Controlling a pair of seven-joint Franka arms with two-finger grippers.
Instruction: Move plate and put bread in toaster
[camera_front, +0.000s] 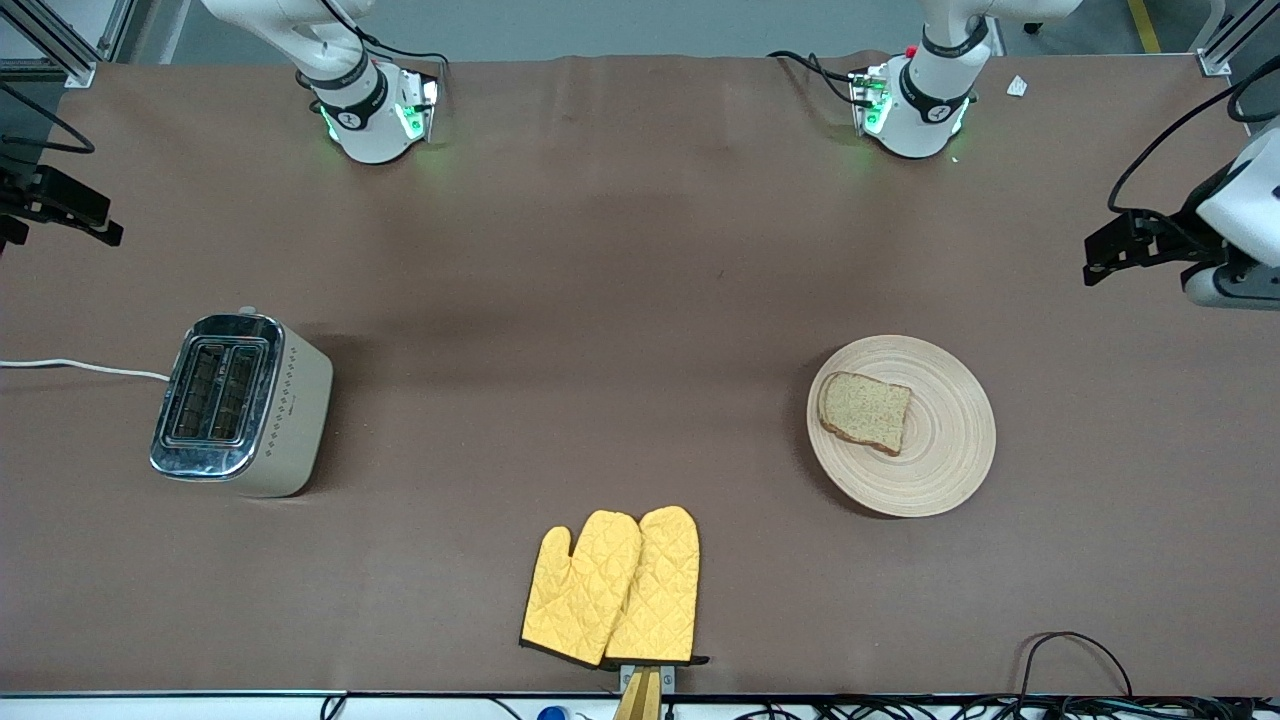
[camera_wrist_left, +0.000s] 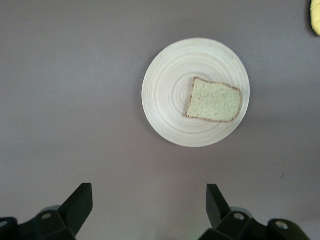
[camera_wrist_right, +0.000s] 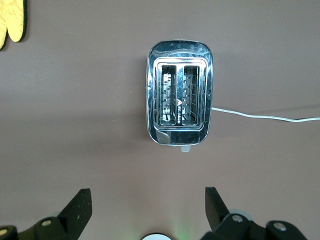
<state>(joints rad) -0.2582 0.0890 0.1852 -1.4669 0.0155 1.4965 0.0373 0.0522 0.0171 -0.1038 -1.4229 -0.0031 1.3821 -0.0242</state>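
The beige ringed plate lies on the table toward the left arm's end, with the slice of brown bread on it. Both show in the left wrist view: the plate and the bread. The chrome-topped toaster stands toward the right arm's end, both slots empty; it also shows in the right wrist view. My left gripper hangs open and empty high over the table's left-arm end. My right gripper hangs open and empty high over the right-arm end.
A pair of yellow oven mitts lies at the table edge nearest the front camera, between toaster and plate. The toaster's white cord runs off the table's right-arm end. Brown table surface lies between toaster and plate.
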